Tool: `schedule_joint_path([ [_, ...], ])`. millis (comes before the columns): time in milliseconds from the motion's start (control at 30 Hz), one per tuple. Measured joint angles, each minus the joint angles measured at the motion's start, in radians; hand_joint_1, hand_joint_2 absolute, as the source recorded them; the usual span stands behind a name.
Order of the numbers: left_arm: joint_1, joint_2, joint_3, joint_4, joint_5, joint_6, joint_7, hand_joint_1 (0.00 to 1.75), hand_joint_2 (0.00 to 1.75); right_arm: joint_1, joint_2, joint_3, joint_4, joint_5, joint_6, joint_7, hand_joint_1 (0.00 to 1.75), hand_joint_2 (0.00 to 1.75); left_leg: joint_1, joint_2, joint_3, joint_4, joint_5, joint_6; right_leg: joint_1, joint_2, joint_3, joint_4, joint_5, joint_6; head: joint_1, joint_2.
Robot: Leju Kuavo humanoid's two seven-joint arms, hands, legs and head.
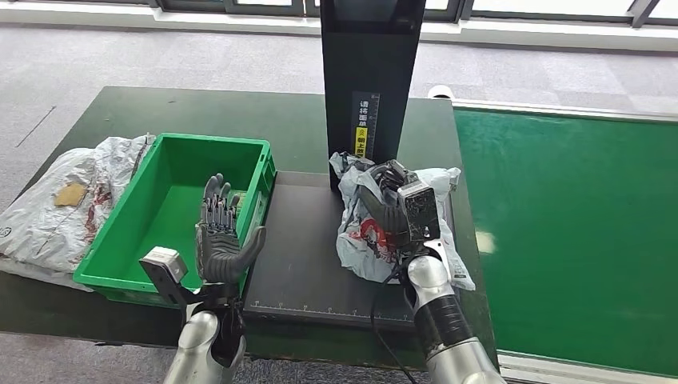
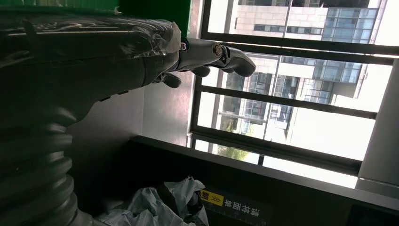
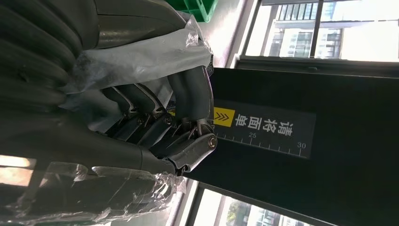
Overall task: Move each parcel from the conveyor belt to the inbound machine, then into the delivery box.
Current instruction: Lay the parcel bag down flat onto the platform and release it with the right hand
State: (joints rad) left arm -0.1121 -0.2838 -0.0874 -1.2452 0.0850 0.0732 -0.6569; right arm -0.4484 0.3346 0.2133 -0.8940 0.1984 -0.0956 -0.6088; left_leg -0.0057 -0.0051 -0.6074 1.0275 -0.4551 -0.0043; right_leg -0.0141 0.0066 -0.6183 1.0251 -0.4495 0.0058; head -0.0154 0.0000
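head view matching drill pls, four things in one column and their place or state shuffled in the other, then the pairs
1. left robot hand
2. right robot hand
3. green box
4. grey parcels

A. holds a white parcel on the black platform
B. lying on the table, left of the box
C. raised, fingers apart, holding nothing
D. between the grey parcels and the platform

Pairs: 1-C, 2-A, 3-D, 4-B

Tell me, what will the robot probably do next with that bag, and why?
Probably let go of it and leave it on the black platform. The right hand grips the white bag on the black scanner platform below the upright post, the box looks empty, and the left hand waits open beside it.
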Motion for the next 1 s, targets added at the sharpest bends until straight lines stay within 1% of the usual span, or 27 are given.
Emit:
schedule_joint_path([
  [300, -0.004, 0.000, -0.003, 0.007, 0.001, 0.001, 0.000, 0.00, 1.75, -0.008, 0.000, 0.013, 0.032, -0.002, 0.000, 0.000, 1.75, 1.75, 0.000, 0.000, 0.000, 0.000, 0.000, 0.000, 0.000, 0.000, 0.000, 0.000, 0.000, 0.000, 0.000, 0.000],
  [333, -0.004, 0.000, -0.004, 0.008, 0.002, 0.001, 0.000, 0.00, 1.75, -0.008, 0.000, 0.014, 0.034, -0.004, 0.000, 0.001, 1.40, 1.75, 0.000, 0.000, 0.000, 0.000, 0.000, 0.000, 0.000, 0.000, 0.000, 0.000, 0.000, 0.000, 0.000, 0.000],
  [400, -0.004, 0.000, -0.005, 0.009, 0.003, 0.002, 0.000, 0.00, 1.75, -0.010, 0.000, 0.016, 0.039, -0.009, 0.000, 0.002, 0.53, 1.75, 0.000, 0.000, 0.000, 0.000, 0.000, 0.000, 0.000, 0.000, 0.000, 0.000, 0.000, 0.000, 0.000, 0.000],
  [433, -0.005, 0.000, -0.005, 0.009, 0.004, 0.002, 0.000, 0.00, 1.75, -0.011, 0.000, 0.016, 0.041, -0.010, -0.002, 0.005, 0.10, 1.31, 0.000, 0.000, 0.000, 0.000, 0.000, 0.000, 0.000, 0.000, 0.000, 0.000, 0.000, 0.000, 0.000, 0.000],
  [467, -0.005, 0.000, -0.006, 0.009, 0.004, 0.003, 0.000, 0.00, 1.75, -0.012, 0.000, 0.016, 0.043, -0.010, -0.008, 0.010, 0.00, 0.87, 0.000, 0.000, 0.000, 0.000, 0.000, 0.000, 0.000, 0.000, 0.000, 0.000, 0.000, 0.000, 0.000, 0.000],
  [533, -0.005, 0.001, -0.007, 0.009, 0.007, 0.006, 0.000, 0.00, 1.75, -0.013, 0.000, 0.017, 0.049, -0.001, -0.032, 0.027, 0.00, 0.00, 0.000, 0.000, 0.000, 0.000, 0.000, 0.000, 0.000, 0.000, 0.000, 0.000, 0.000, 0.000, 0.000, 0.000],
  [633, -0.004, 0.002, -0.008, 0.009, 0.012, 0.013, 0.000, 0.00, 1.75, -0.017, 0.000, 0.020, 0.063, 0.039, -0.101, 0.061, 0.00, 0.00, 0.000, 0.000, 0.000, 0.000, 0.000, 0.000, 0.000, 0.000, 0.000, 0.000, 0.000, 0.000, 0.000, 0.000],
  [800, 0.010, 0.006, -0.008, -0.004, 0.019, 0.025, 0.000, 0.00, 1.75, -0.015, -0.004, 0.046, 0.069, 0.189, -0.272, 0.145, 0.00, 0.00, 0.000, 0.000, 0.000, 0.000, 0.000, 0.000, 0.000, 0.000, 0.000, 0.000, 0.000, 0.000, 0.000, 0.000],
  [867, 0.017, 0.008, -0.008, -0.012, 0.020, 0.026, 0.002, 0.00, 1.75, -0.005, -0.009, 0.057, 0.057, 0.232, -0.296, 0.177, 0.00, 0.00, 0.000, 0.000, 0.000, 0.000, 0.000, 0.000, 0.000, 0.000, 0.000, 0.000, 0.000, 0.000, 0.000, 0.000],
  [1000, 0.031, 0.011, -0.008, -0.025, 0.020, 0.026, 0.003, 0.00, 1.75, 0.026, -0.022, 0.073, 0.017, 0.280, -0.301, 0.211, 0.00, 0.00, 0.000, 0.000, 0.000, 0.000, 0.000, 0.000, 0.000, 0.000, 0.000, 0.000, 0.000, 0.000, 0.000, 0.000],
])
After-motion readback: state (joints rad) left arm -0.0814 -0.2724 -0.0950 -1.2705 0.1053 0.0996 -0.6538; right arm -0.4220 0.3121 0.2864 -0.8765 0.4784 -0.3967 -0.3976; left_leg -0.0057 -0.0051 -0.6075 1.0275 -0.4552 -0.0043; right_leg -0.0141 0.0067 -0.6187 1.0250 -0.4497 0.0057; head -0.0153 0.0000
